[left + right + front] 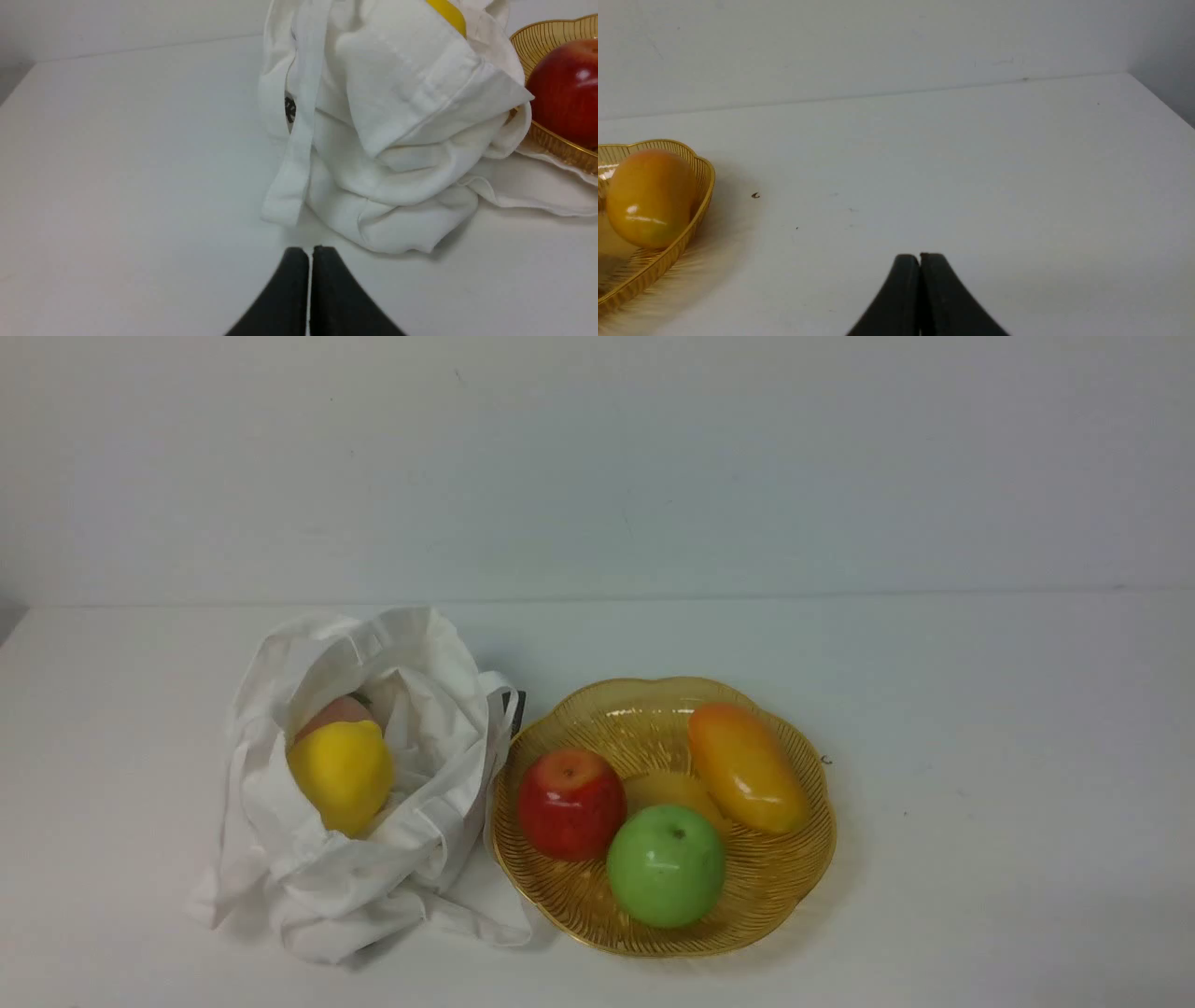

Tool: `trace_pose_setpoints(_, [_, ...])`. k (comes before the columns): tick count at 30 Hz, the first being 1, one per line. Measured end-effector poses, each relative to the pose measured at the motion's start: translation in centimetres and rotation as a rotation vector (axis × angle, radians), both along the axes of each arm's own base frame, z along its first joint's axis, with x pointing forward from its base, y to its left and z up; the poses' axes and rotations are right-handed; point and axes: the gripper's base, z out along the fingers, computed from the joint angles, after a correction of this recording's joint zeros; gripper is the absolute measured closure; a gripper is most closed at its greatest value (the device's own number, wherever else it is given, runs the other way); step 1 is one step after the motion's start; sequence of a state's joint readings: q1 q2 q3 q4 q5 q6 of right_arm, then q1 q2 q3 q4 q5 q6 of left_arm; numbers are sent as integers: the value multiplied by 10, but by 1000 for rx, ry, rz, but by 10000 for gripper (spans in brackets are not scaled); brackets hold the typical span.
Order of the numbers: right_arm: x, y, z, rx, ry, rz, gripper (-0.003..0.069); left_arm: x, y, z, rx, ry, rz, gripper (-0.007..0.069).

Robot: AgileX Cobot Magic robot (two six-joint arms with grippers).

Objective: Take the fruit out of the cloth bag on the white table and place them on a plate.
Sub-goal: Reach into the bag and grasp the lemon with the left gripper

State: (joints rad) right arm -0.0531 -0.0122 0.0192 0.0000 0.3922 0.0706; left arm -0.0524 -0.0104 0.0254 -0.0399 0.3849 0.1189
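Neither arm shows in the front view. My left tool [309, 254] is closed on nothing, low over the worktop [980, 803] just short of the bag [429, 681]. My right tool [920, 259] is closed and empty too, over bare worktop on the far side of the plate [803, 859] from the bag.

I judge I am at the start of a pick. The lemon [341, 775] sits in the bag's open mouth, with the peach [334, 712] behind it. The plate, touching the bag, carries only a red apple [571, 803], a green apple [666, 865] and a mango [747, 765].

Next, I think the left tool must open, rise over the cloth and come down on the lemon, which lies uppermost. It must not pinch the cloth around it.

Most of the peach is hidden by lemon and cloth. My left wrist view catches only a sliver of lemon at its top edge. I cannot tell whether anything lies deeper in the bag. A flap of bag seems to run under the plate's rim, so tugging cloth might shift the plate.
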Motion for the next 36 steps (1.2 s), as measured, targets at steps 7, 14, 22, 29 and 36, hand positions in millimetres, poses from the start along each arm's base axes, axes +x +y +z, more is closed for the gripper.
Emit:
trace_pose_setpoints(7, [0, 0, 0, 0, 0, 0, 671, 0, 0, 0, 0, 0, 0, 632])
trace_pose_setpoints(14, [0, 0, 0, 0, 0, 0, 671, 0, 0, 0, 0, 0, 0, 632])
trace_pose_setpoints(22, [0, 0, 0, 0, 0, 0, 671, 0, 0, 0, 0, 0, 0, 632])
trace_pose_setpoints(29, [0, 0, 0, 0, 0, 0, 671, 1, 0, 3, -34, -40, 9, 632])
trace_pose_setpoints(36, [0, 0, 0, 0, 0, 0, 671, 4, -4, 20, -556, -179, 64, 632])
